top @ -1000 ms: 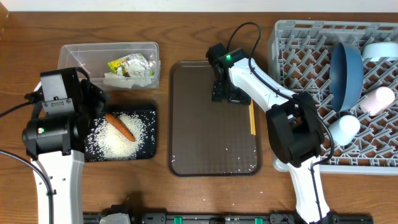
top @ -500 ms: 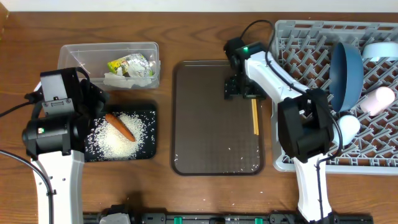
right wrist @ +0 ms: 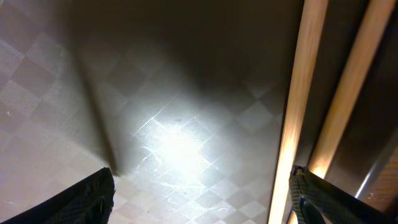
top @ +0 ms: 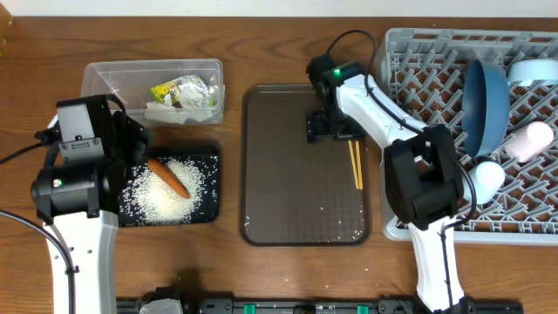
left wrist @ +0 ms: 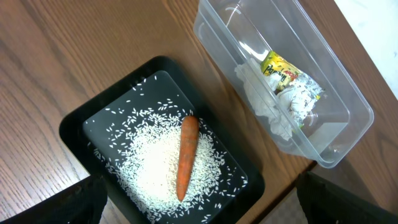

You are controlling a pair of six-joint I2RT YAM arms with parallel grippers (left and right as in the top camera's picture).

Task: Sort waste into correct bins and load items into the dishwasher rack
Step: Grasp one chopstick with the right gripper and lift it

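1. our right gripper (top: 329,126) hung over the far right of the brown tray (top: 279,183), jaws wide apart, gripping nothing.
2. the chopsticks (top: 355,166) lay on that tray, along its right edge.
3. our left gripper (left wrist: 199,200), wide open and empty, hovered left of the tray, where the carrot (left wrist: 186,155) and rice (left wrist: 146,171) lay.

The left arm (top: 74,174) has bulky black joint housings and a smooth white lower link. The right arm (top: 366,105) is built the same way, with white links and black joints. Each carries a small green light (top: 334,72). Thin black cables (top: 349,34) loop from both. The fingers (left wrist: 56,199) look black.
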